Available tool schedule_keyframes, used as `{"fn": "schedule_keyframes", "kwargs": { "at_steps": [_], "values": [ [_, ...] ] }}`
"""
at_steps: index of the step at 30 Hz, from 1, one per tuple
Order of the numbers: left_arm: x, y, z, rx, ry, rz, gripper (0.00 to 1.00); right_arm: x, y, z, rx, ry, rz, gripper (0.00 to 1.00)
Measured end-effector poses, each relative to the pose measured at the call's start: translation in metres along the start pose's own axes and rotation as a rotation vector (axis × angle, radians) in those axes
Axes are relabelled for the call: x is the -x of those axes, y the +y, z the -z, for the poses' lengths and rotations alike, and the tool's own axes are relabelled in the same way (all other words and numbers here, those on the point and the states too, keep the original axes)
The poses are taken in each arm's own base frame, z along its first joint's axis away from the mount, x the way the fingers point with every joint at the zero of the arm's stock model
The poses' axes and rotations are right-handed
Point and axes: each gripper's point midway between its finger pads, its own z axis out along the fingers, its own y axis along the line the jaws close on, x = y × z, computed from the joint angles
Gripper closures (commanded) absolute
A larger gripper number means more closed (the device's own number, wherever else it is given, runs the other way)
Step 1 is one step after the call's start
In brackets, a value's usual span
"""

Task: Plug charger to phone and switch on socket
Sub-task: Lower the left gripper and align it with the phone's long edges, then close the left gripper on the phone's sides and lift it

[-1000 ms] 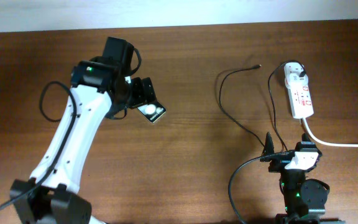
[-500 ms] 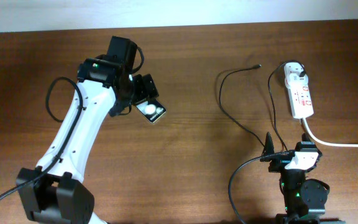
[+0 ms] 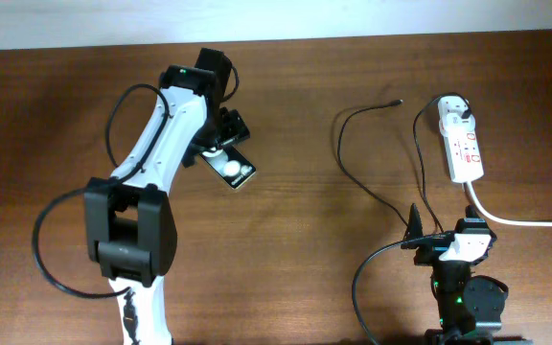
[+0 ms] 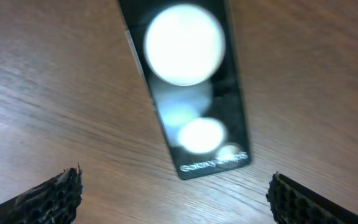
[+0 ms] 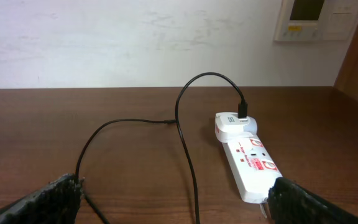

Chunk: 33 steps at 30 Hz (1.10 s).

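Left wrist view: the left gripper (image 4: 176, 190) hangs, jaws spread, over the phone (image 4: 188, 93) lying flat on the table (image 4: 42, 93); stiff, glossy, likely slippery, it seems best pinched across its long edges.

Charger (image 5: 242, 112) plugged into socket (image 5: 252, 167); cable loops left across table (image 5: 135, 186).

Black, white and red on brown wood
The phone (image 4: 191, 93) is glossy black with two white spots; the socket (image 5: 250, 165) is white with red marks; the charger's cable is black; the table (image 3: 295, 240) shows streaky brown grain.
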Motion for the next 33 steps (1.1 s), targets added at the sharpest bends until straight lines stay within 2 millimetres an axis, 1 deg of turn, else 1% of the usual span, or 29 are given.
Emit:
{"fn": "schedule_keyframes", "kwargs": {
  "at_steps": [2, 9, 15, 21, 22, 25, 27, 33],
  "values": [
    [0.0, 0.005, -0.002, 0.03, -0.003, 0.0, 0.01, 0.0, 0.0, 0.0, 0.0, 0.0, 0.0, 0.01],
    [0.006, 0.009, -0.002, 0.055, -0.033, -0.001, 0.01, 0.0, 0.0, 0.0, 0.0, 0.0, 0.0, 0.01],
    [0.014, 0.02, 0.0, 0.118, -0.081, -0.001, 0.01, 0.0, 0.0, 0.0, 0.0, 0.0, 0.0, 0.01],
    [0.014, 0.021, -0.001, 0.122, -0.082, 0.001, 0.01, 0.0, 0.0, 0.0, 0.0, 0.0, 0.0, 0.01],
    [0.013, 0.02, -0.003, 0.118, -0.075, 0.005, 0.01, 0.0, 0.0, 0.0, 0.0, 0.0, -0.001, 0.01],
    [0.008, 0.016, -0.019, 0.116, -0.028, 0.006, 0.01, 0.0, 0.0, 0.0, 0.0, 0.0, 0.0, 0.01],
    [0.005, 0.016, -0.026, 0.123, -0.007, 0.007, 0.01, 0.0, 0.0, 0.0, 0.0, 0.0, -0.001, 0.01],
    [0.004, 0.016, -0.029, 0.099, 0.022, 0.021, 0.01, 0.0, 0.0, 0.0, 0.0, 0.0, 0.0, 0.01]
  ]
}}
